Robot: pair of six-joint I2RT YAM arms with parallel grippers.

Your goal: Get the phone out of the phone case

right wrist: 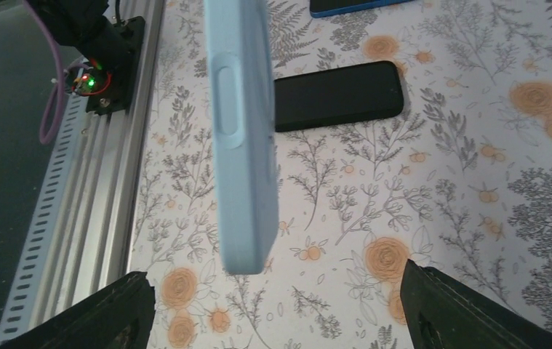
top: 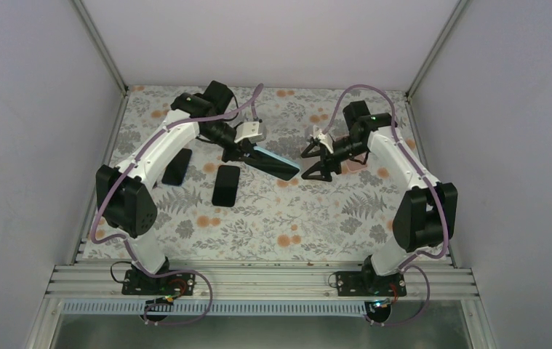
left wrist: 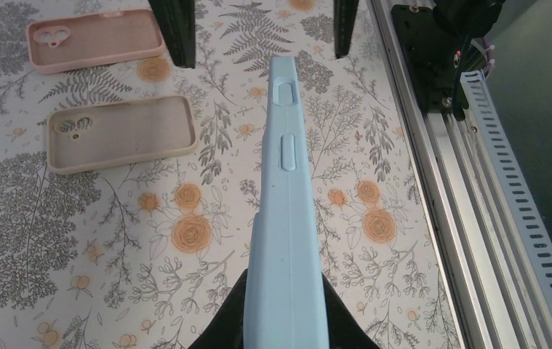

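Floral-patterned counter [top: 273, 218] lies beneath both arms. The light-blue phone case [top: 276, 157], with the dark phone [top: 278, 166] seated in it, is held above the counter, clamped at one end by the left end effector [top: 238, 151]. The right end effector [top: 307, 163] is spread open just beside the case's free end.

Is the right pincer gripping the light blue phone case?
No, the right pincer is wide open, its fingers clear of the light blue phone case.
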